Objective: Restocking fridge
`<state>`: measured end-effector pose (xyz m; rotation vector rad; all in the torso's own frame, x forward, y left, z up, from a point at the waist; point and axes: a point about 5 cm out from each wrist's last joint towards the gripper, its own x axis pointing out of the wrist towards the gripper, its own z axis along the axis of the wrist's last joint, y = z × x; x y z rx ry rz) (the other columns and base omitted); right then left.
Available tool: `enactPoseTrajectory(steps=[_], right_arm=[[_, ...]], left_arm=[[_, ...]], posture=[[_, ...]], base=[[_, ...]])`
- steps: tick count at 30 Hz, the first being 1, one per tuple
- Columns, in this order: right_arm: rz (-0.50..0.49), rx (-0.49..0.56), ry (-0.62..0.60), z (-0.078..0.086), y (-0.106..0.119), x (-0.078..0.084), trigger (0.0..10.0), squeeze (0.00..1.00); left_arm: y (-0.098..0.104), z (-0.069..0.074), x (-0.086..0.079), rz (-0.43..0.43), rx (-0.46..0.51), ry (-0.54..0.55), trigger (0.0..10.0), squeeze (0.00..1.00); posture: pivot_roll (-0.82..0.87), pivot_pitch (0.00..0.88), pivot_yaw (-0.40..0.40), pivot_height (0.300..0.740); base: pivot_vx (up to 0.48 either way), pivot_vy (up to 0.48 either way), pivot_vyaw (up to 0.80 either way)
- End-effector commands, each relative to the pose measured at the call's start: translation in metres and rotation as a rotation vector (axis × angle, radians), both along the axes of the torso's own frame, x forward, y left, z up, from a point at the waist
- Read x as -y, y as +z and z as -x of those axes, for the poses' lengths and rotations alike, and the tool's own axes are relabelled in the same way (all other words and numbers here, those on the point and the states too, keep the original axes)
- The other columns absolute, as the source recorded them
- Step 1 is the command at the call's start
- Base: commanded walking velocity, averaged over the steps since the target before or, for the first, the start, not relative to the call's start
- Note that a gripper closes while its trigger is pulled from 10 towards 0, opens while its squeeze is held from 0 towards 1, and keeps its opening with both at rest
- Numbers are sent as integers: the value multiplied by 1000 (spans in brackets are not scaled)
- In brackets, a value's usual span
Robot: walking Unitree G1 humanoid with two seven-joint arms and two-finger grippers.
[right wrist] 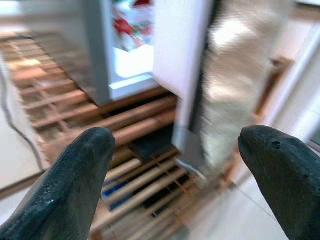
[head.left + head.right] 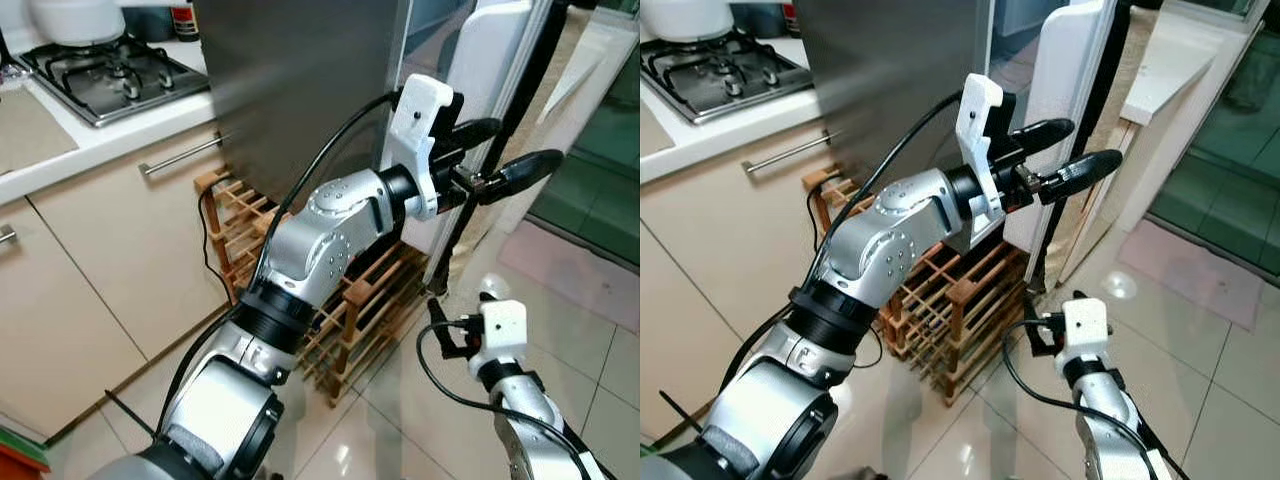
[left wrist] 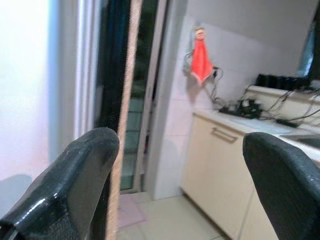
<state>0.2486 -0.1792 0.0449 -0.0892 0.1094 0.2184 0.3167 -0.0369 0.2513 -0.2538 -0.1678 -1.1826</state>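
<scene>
Left tool [image 2: 505, 152] raised, fingers spread, at fridge door [image 2: 487, 70] edge.

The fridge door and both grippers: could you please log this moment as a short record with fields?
fridge door: white, partly open beside the steel fridge body
left gripper: raised at the door's edge, fingers open, holding nothing
right gripper: low near the floor, open, empty
wine rack: wooden, on the floor below the fridge
stove: on the counter to the robot's left
</scene>
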Motion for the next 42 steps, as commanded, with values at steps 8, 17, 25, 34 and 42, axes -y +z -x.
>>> enactPoseTrajectory(steps=[8, 17, 25, 34, 42], right_arm=[[-83, -13, 242, -19, 18, -46, 10000, 0], [1, 104, 88, -54, 41, -26, 10000, 0], [66, 130, 2, -65, 47, -5, 10000, 0], [131, 123, -117, -62, 43, 29, 10000, 0], [214, 99, -288, -42, 36, 85, 10000, 0]], left_arm=[[-28, -1, -14, -10, -78, 100, 10000, 0], [-86, -10, -48, -347, 63, 360, 10000, 0], [-125, -25, -94, -453, -64, 624, 10000, 0], [-164, -26, -155, -617, -124, 980, 10000, 0], [-172, -22, -156, -610, -125, 984, 10000, 0]], posture=[[60, 7, 3, 732], [76, 6, 14, 732], [80, 10, 11, 732], [68, 17, 8, 732], [51, 25, 7, 732]], base=[[0, 0, 0], [0, 0, 0], [0, 0, 0], [0, 0, 0], [0, 0, 0]])
